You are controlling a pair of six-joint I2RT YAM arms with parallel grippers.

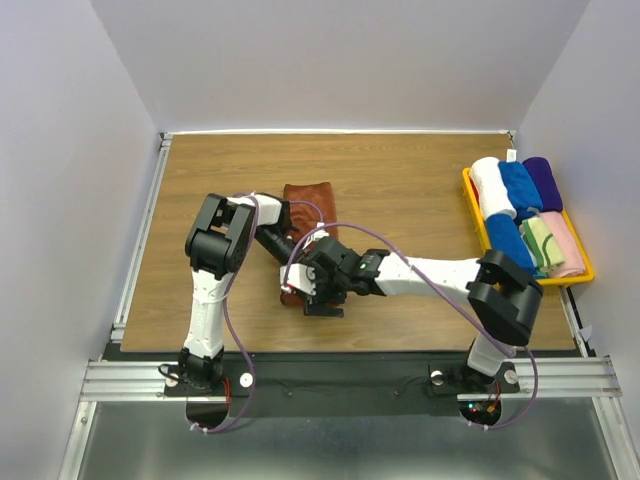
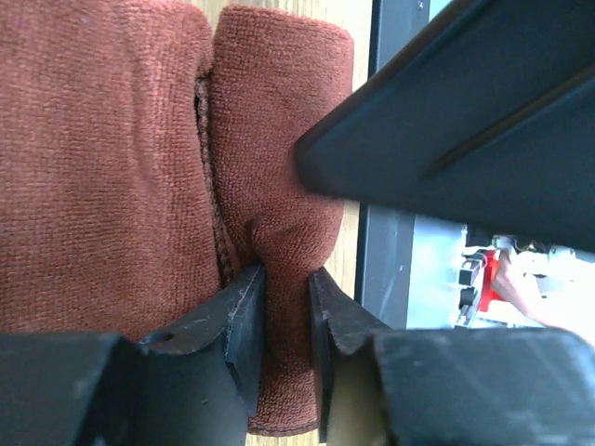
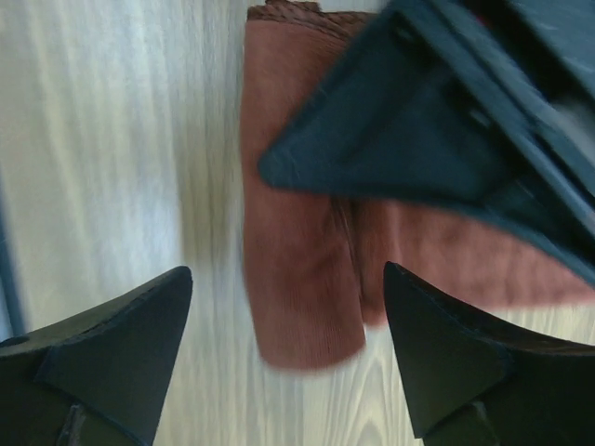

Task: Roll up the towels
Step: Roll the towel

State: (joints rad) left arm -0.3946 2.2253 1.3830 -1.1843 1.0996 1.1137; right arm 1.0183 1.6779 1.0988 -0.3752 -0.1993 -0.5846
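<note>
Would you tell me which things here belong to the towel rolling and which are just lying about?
Job: brown towel, pinched by the left gripper; right gripper, open over it.
Lying about: the yellow tray; white towel, blue towels, purple towel, pink towel, cream and green towel, all rolled.

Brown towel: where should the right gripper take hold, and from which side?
Probably the thick doubled near end of the brown towel, beside the fold the left gripper pinches. Come straight down from above: the right gripper hangs open astride that raised end.
</note>
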